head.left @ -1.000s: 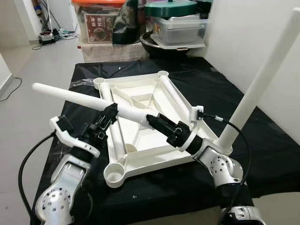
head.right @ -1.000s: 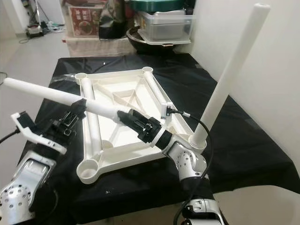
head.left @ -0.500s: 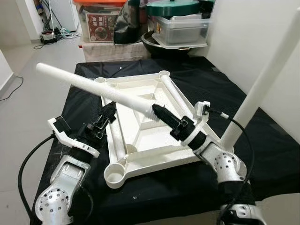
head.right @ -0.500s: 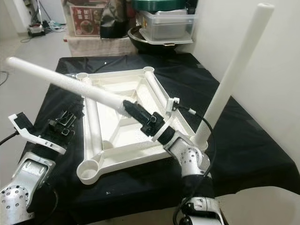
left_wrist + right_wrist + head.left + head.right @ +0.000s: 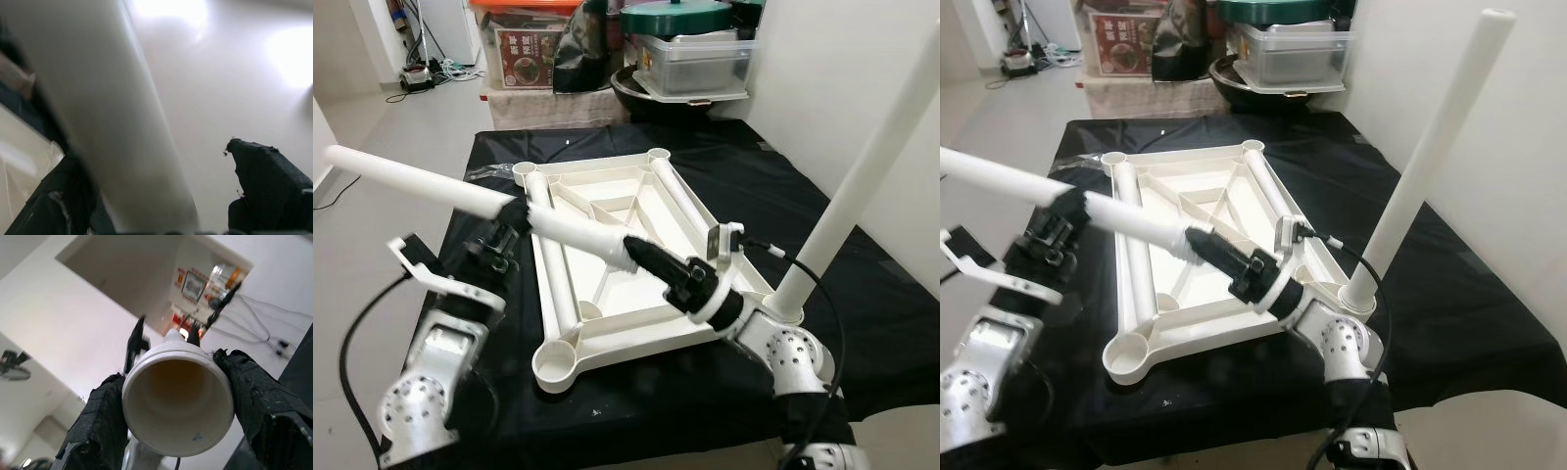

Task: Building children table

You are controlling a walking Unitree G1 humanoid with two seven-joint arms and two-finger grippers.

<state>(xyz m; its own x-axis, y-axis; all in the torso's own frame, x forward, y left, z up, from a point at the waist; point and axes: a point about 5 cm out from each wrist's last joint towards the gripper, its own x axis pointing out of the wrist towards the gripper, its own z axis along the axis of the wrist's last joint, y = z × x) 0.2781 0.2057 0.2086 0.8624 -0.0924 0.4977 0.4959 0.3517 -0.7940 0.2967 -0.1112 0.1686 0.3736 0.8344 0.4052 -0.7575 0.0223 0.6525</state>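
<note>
Reaching up from the lower right of the frame, the right gripper [image 5: 636, 255] has its two black fingers pressed against the threaded end of a white table leg [image 5: 421, 184], which slants away to the upper left above the upturned white tabletop [image 5: 607, 257]. From the lower left, the left gripper [image 5: 509, 217] meets the same leg about midway; in its wrist view one finger [image 5: 266, 183] stands apart from the leg, so its jaws look spread. Four legs can be counted: this held one, two lying in the tabletop and a fourth leg [image 5: 862, 176] standing upright in the tabletop's near right corner socket. The tabletop lies on a black cloth [image 5: 862, 294]. Farther back stand storage boxes [image 5: 690, 61].
</note>
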